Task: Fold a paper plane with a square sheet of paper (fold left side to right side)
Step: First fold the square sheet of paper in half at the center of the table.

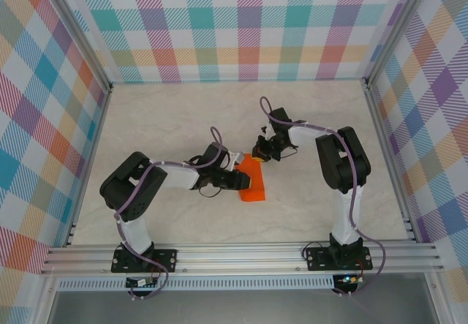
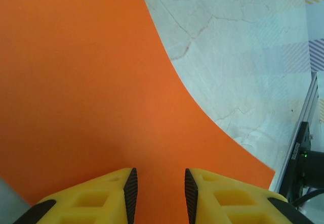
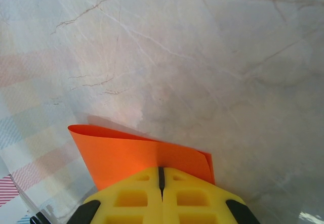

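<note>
Left arm (image 1: 172, 174) and right arm (image 1: 333, 156) bend inward onto the orange sheet (image 1: 254, 185).

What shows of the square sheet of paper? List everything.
The square sheet of paper is thin, plain bright orange, smooth and unprinted. It lies mid-table on the pale marbled table, bent rather than flat, one edge curling up off the surface. The shut right gripper appears to pinch that raised edge; the left gripper, jaws apart, sits over its other side.
</note>
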{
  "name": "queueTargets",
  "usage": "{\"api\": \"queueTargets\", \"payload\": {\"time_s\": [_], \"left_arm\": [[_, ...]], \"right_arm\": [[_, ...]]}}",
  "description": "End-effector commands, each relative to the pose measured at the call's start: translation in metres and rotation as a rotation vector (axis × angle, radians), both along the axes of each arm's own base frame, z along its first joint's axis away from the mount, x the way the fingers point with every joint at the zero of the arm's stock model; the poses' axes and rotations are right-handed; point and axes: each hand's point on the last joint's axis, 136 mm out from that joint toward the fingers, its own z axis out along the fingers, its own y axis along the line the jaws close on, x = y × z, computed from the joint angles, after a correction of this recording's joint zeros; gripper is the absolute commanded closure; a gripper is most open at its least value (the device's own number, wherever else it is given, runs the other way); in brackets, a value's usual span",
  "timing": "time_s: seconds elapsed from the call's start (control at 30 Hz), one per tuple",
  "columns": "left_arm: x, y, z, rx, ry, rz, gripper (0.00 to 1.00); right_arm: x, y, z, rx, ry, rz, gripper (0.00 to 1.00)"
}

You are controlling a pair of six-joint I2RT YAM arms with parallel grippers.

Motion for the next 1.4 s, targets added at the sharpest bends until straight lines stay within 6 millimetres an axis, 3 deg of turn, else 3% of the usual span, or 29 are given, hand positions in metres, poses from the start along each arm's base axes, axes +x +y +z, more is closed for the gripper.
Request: {"api": "queueTargets", "payload": {"time_s": [0.0,0.37,0.83,0.9,1.13,1.27,1.37], "left_arm": [[-0.047,0.007,-0.02,0.071,0.127,-0.061,0.67],[-0.067,-0.004,-0.011,0.075,0.093,-0.106,0.67],[-0.094,0.003,-0.02,0.109,0.107,-0.105,0.67],[-0.094,0.003,-0.014,0.092,0.097,-0.1,0.67],[-0.074,0.012,0.039,0.063,-0.021,-0.046,0.64],[-0.048,0.031,0.065,0.036,-0.042,0.067,0.58],[-0.027,0.047,0.07,0.043,-0.03,0.157,0.55]], "right_arm": [[-0.021,-0.023,-0.036,-0.141,0.096,-0.007,1.0],[-0.023,-0.023,-0.037,-0.14,0.099,-0.007,1.0],[-0.023,-0.023,-0.036,-0.138,0.097,-0.01,1.0],[-0.024,-0.024,-0.036,-0.142,0.096,-0.013,1.0],[-0.022,-0.032,-0.026,-0.139,0.053,-0.064,1.0],[-0.019,-0.036,-0.016,-0.117,0.026,-0.107,1.0],[-0.015,-0.032,-0.005,-0.082,-0.009,-0.113,1.0]]}}
